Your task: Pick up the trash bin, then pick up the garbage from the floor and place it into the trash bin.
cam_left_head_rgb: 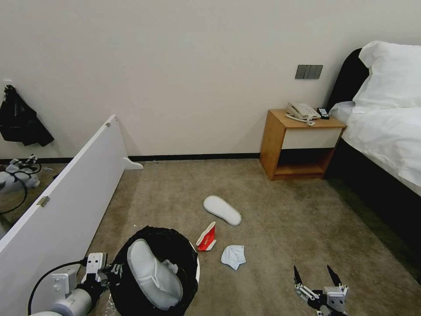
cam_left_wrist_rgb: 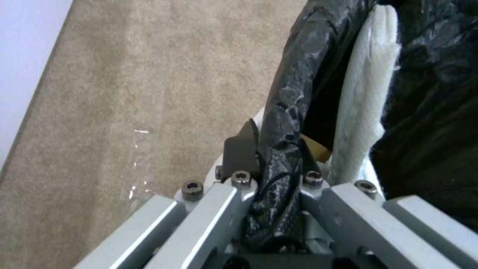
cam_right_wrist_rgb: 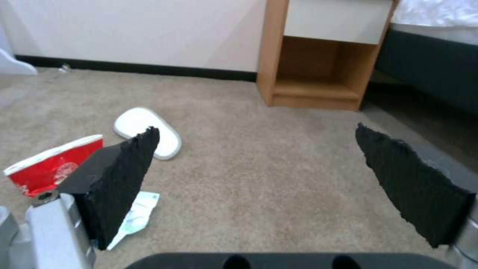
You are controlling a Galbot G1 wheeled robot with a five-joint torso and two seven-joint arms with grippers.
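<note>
Left gripper [cam_left_wrist_rgb: 271,149] pinching the bin [cam_left_head_rgb: 153,272] rim; right gripper [cam_left_head_rgb: 316,275] wide open, empty. I'd say carton [cam_left_head_rgb: 207,238] ahead-left of it goes next.

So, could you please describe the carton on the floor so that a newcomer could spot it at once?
Start at the wooden nightstand by the bed and come down the carpet past the white slipper. The carton lies just beyond it, beside the black-lined bin, with a pale tissue alongside. It is the only red-and-white piece there.

Beige carpet [cam_left_head_rgb: 285,219], cream wall [cam_left_head_rgb: 197,66] — wooden nightstand [cam_left_head_rgb: 298,145] beside white-sheeted bed [cam_left_head_rgb: 390,131].
</note>
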